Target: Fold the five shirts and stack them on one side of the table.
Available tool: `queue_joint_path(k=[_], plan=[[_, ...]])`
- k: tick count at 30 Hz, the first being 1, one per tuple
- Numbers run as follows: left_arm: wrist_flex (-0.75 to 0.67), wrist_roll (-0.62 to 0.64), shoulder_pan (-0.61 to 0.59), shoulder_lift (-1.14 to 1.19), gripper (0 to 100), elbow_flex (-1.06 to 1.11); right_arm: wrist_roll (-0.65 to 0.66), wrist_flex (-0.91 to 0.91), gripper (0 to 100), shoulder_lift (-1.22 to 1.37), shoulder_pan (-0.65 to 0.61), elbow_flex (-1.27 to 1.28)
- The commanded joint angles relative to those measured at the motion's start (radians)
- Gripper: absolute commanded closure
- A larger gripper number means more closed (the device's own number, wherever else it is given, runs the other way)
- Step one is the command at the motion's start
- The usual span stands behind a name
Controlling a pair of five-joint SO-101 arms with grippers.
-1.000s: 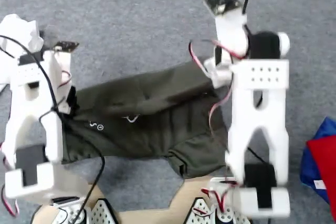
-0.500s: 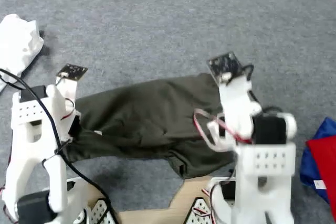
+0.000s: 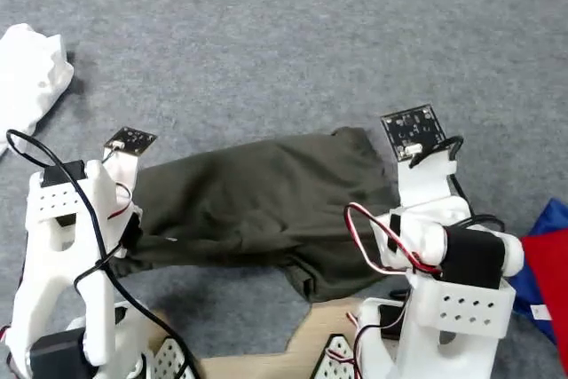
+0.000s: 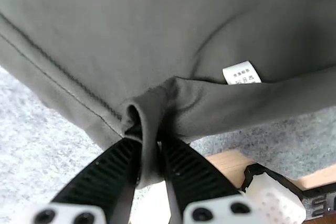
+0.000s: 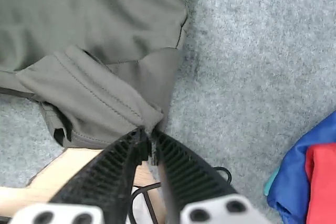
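The left arm [image 3: 62, 246], lower left of the high view, is of white plastic with thin black cables. The right arm [image 3: 444, 219], lower right, has red-and-white wires and a black motor block. The left gripper [image 4: 149, 142] and the right gripper [image 5: 149, 141] have black ribbed fingers on white mounts with dark screws.

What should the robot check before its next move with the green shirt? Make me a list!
1. Left end effector gripping the green shirt: ok, shut on a pinch of its edge.
2. Right end effector gripping it: ok, shut on the hem.
3. Green shirt lying smooth: not ok, it is wrinkled and a flap sticks out at its near edge.
4. Bare table beyond it: ok.
5. White shirt, blue shirt and red shirt out of the way: ok, all lie apart from the green one.
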Motion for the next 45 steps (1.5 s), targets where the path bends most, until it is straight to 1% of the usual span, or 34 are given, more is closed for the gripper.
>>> queue_joint_path(k=[1, 3, 6, 9, 12, 16, 19, 20, 22, 24, 26, 27, 30, 33, 36, 45], plan=[[-0.009, -0.003, -0.011, -0.019, 98, -0.008, 0.092, 0.014, 99.0, -0.01, 0.012, 0.005], [-0.009, -0.006, -0.009, -0.019, 97, -0.008, 0.17, 0.014, 99.0, -0.016, 0.012, 0.021], [0.0, -0.006, -0.008, -0.022, 89, -0.008, 0.258, 0.017, 98.0, -0.018, 0.013, 0.038], [-0.002, -0.006, -0.006, -0.025, 80, -0.023, 0.302, 0.017, 90.8, -0.018, 0.013, 0.042], [0.002, -0.005, -0.012, -0.019, 77, -0.072, 0.331, 0.018, 83.8, -0.018, 0.012, 0.039], [0.037, 0.005, -0.014, -0.019, 81, -0.166, 0.384, 0.018, 81.8, -0.016, 0.012, 0.03], [0.061, 0.084, -0.012, -0.019, 87, -0.255, 0.384, 0.011, 82.0, -0.002, 0.012, -0.008], [0.06, 0.12, -0.008, -0.018, 90, -0.279, 0.373, -0.002, 82.1, 0.01, 0.008, -0.018], [0.057, 0.183, 0.003, -0.015, 95, -0.321, 0.305, -0.048, 83.6, 0.067, -0.021, -0.027], [0.048, 0.216, 0.054, 0.002, 98, -0.336, 0.244, -0.106, 90.3, 0.16, -0.058, -0.035], [0.028, 0.255, 0.101, 0.041, 98, -0.334, 0.207, -0.172, 97.5, 0.282, -0.116, -0.062], [0.012, 0.281, 0.124, 0.067, 98, -0.334, 0.19, -0.199, 99.4, 0.346, -0.14, -0.087], [-0.046, 0.356, 0.161, 0.166, 98, -0.344, 0.101, -0.272, 99.1, 0.55, -0.193, -0.194], [-0.133, 0.414, 0.164, 0.283, 98, -0.344, 0.046, -0.325, 99.0, 0.76, -0.216, -0.329], [-0.17, 0.445, 0.163, 0.395, 98, -0.365, 0.032, -0.33, 99.0, 0.958, -0.223, -0.472], [-0.169, 0.446, 0.163, 0.674, 98, -0.519, 0.034, -0.328, 99.0, 1.489, -0.214, -0.869]])
